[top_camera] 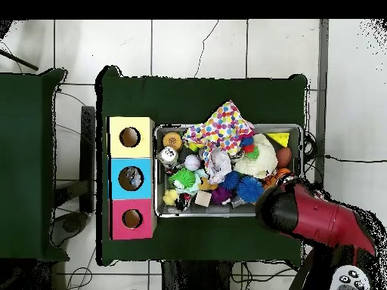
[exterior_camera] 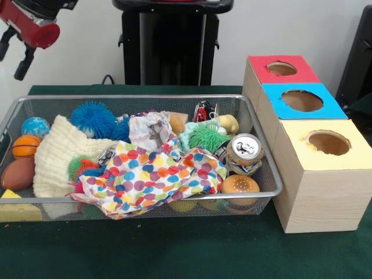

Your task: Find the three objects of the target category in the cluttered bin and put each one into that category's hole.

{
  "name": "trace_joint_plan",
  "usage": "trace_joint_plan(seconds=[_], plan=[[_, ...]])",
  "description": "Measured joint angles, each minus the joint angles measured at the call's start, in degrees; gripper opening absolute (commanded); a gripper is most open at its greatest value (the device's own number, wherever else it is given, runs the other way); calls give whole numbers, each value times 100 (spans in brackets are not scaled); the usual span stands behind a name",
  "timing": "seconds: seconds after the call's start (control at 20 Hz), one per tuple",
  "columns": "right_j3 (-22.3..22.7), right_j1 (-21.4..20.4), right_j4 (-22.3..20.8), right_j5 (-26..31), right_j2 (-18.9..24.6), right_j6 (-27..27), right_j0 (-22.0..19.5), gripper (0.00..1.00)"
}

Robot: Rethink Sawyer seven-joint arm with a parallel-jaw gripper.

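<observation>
Red and black arm drawn back at the bin's end; its gripper (exterior_camera: 22,61) shows in the front view at about 10 o'clock of the frame, above and outside the wire mesh bin (exterior_camera: 264,152), hanging over no object. The jaws are spread: the two dark tips show apart, though the overhead view hides them under the arm's red body. The target category is not given, so the task's things can only be guessed at. Candidates nearest the jaws lie in that end of the bin: small orange basketball (exterior_camera: 25,146), brown football (exterior_camera: 18,173) below it, blue patterned ball (exterior_camera: 35,126) above it. These sit at roughly 6 o'clock from the jaws in the front view. Much is buried: a polka-dot cloth (exterior_camera: 151,177) and a cream knitted cloth (exterior_camera: 61,152) cover the bin's middle. At the far end stand a drink can (exterior_camera: 244,152) upright and a toy hamburger (exterior_camera: 240,188). The three-hole wooden box, its yellow hole (exterior_camera: 328,142) nearest the camera, stands beyond that end, so any pick must cross the whole bin's length. The green surface (exterior_camera: 174,250) carries both.
</observation>
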Motion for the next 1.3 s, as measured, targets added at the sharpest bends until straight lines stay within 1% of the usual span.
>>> trace_joint_plan(seconds=[0.05,0.2,0.55,0.9,1.3], plan=[[41,-11,-120,0,60,0,-12,100],[49,-22,-276,-1,169,0,32,100],[49,-74,-565,-1,409,0,197,100],[49,-134,-810,-1,526,0,335,100],[49,-131,-934,-1,547,0,386,100]])
